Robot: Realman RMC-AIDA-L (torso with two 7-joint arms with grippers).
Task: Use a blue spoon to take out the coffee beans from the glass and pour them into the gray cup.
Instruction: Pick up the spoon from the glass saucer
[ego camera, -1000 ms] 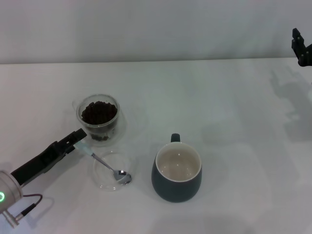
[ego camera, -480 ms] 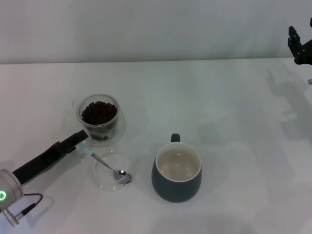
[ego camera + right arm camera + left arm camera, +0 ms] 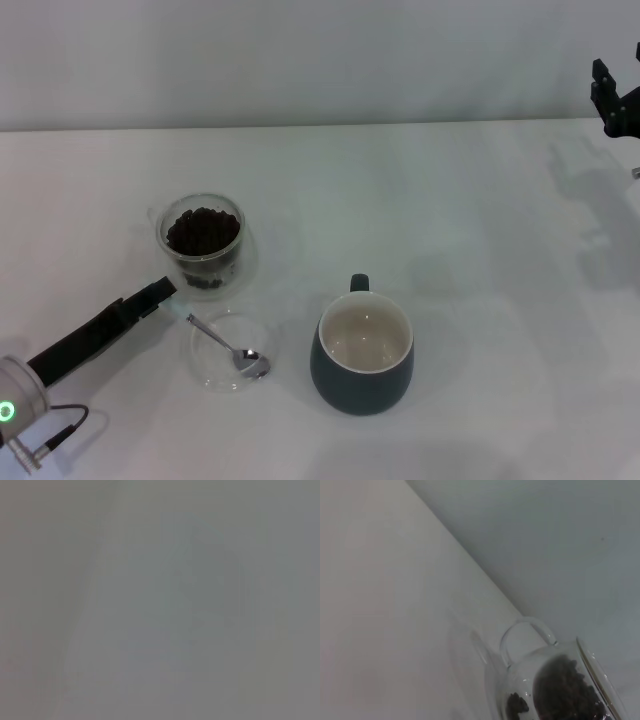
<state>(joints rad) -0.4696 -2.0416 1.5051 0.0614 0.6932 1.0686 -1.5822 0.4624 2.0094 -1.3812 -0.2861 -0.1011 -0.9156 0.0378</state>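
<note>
The glass [image 3: 203, 243] stands left of centre in the head view, filled with coffee beans [image 3: 204, 229]. The blue spoon [image 3: 222, 339] lies in front of it. Its metal bowl rests in a flat clear dish [image 3: 205, 362] and its pale handle end points at my left gripper [image 3: 160, 292]. That gripper's dark tip sits right at the handle end, just in front of the glass; the grip itself is hidden. The gray cup [image 3: 362, 372] stands to the right, empty, with its handle turned away. The left wrist view shows the glass [image 3: 545, 655] and coffee beans [image 3: 565, 690] close up. My right gripper [image 3: 615, 100] hangs far back right.
A white table [image 3: 480, 260] carries everything, with a pale wall behind it. The right wrist view shows only a blank grey surface. A cable [image 3: 50, 437] trails from my left arm at the front left corner.
My left gripper's tip has barely moved, still at the spoon's handle end. Spoon, glass and cup have stayed in place. The right gripper shifted slightly at the far right.
</note>
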